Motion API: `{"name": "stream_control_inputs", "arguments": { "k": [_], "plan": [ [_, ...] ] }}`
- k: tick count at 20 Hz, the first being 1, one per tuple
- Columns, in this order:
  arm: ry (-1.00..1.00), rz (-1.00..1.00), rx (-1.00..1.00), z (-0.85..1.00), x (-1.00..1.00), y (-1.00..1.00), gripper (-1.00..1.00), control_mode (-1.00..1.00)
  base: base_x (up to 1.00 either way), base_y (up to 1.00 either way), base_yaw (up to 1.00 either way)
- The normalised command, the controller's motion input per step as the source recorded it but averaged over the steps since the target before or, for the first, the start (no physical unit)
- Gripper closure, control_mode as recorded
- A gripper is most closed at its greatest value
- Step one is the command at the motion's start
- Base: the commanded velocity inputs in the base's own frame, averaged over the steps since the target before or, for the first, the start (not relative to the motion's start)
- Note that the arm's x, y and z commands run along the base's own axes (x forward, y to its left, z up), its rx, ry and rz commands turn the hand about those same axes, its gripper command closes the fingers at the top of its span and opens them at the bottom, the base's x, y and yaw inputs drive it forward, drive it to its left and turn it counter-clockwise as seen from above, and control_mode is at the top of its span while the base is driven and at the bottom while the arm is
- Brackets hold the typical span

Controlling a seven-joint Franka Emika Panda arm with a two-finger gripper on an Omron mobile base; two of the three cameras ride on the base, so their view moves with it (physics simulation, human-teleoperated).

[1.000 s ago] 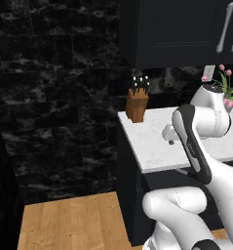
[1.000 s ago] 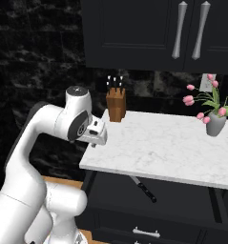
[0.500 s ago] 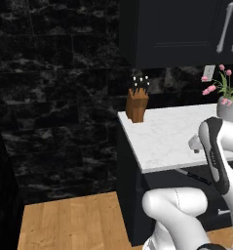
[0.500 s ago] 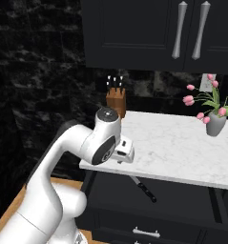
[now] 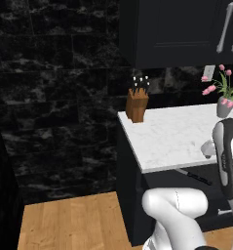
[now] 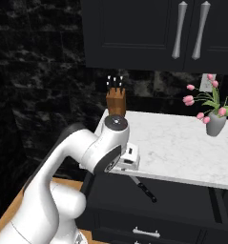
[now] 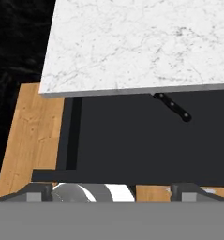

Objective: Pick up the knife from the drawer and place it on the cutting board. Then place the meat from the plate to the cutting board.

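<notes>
While I look over the arm's left shoulder, I see the white marble counter (image 5: 176,134) with a brown knife block (image 5: 137,105) full of small handles at its back corner and a grey vase (image 5: 224,106) of pink tulips toward the far side. Below the counter's front edge the knife (image 5: 193,176) lies in the open drawer (image 5: 220,188), its black handle sticking out from under the stone; the blade is partly hidden.

From the right base camera, my arm's wrist hangs in front of the counter's near corner. Beside it, lower, the knife (image 6: 143,188) lies aslant inside the dark drawer (image 6: 182,200). The knife block (image 6: 116,100) stands behind the arm, and the vase (image 6: 215,124) sits well off to the far side of the counter (image 6: 182,147).

Through the hand camera I look down into the drawer (image 7: 146,140), which holds nothing I can make out but the knife (image 7: 172,106), ahead of the gripper (image 7: 108,190) and off to one side, its handle poking out from under the counter (image 7: 141,42) edge. The finger tips (image 7: 38,191) stand wide apart with nothing between them, well apart from the knife. Wooden floor (image 7: 31,131) shows beside the drawer.
</notes>
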Motion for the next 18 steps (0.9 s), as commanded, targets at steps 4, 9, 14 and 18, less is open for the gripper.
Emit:
{"name": "stream_control_inputs", "arguments": {
  "k": [4,9,14,18],
  "plan": [
    [-0.03,0.00,0.00,0.00,-0.24,0.00,-1.00,-1.00,0.00,0.00,0.00],
    [0.00,0.00,0.00,0.00,-0.08,0.00,-1.00,-1.00,0.00,0.00,0.00],
    [0.02,0.00,0.00,0.00,0.00,0.00,-1.00,-1.00,0.00,0.00,0.00],
    [0.00,0.00,0.00,0.00,0.00,0.00,-1.00,1.00,0.00,0.22,0.00]
  ]
}}
